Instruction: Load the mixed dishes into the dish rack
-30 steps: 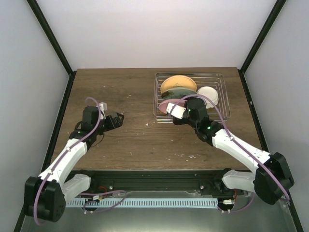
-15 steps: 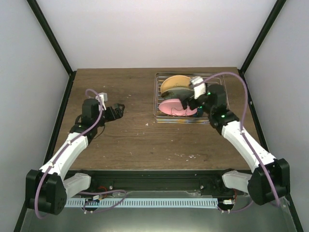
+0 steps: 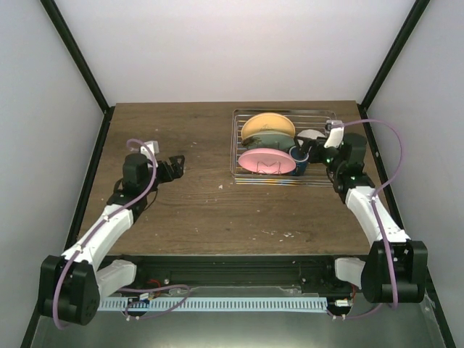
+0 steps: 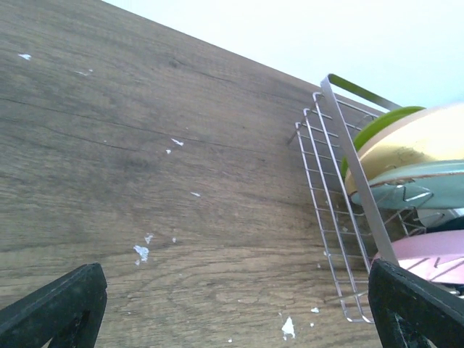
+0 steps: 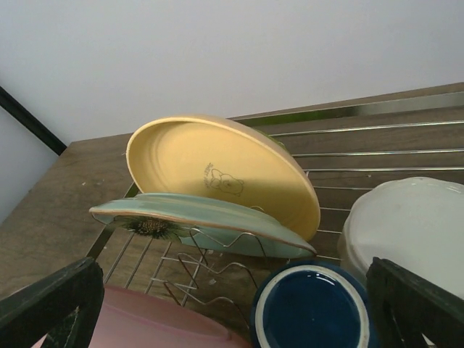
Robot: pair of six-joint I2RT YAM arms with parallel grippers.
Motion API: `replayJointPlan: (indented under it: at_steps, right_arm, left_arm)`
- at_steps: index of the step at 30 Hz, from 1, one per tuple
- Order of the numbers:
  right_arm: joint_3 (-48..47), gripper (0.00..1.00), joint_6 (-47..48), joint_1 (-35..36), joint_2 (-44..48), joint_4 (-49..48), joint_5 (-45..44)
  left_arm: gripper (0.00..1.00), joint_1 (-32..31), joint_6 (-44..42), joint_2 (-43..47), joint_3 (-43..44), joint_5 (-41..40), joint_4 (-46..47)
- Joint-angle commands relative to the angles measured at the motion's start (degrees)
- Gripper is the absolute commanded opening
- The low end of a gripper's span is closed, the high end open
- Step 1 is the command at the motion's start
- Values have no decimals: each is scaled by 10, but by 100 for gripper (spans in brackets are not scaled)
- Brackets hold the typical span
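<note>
Gap now between right gripper (image 3: 315, 150), pink plate (image 3: 266, 161)

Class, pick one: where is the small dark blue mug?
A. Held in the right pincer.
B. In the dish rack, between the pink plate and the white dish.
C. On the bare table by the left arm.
B: the right wrist view shows the dark blue mug inside the dish rack with the pink plate on one side and the white dish on the other, while the right pincer is open and empty.
</note>
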State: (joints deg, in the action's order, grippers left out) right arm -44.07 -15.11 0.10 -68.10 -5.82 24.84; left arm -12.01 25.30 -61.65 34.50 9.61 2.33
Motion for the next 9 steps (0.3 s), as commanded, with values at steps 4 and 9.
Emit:
replayJointPlan:
  at_steps: [4, 9]
  right_arm:
    - [-1, 100, 13, -32, 11, 7, -6]
    - [0, 100, 3, -32, 11, -4, 20]
  left_arm:
    - [100, 2, 27, 45, -22, -79, 9]
    - [100, 2, 52, 57, -30, -108, 1]
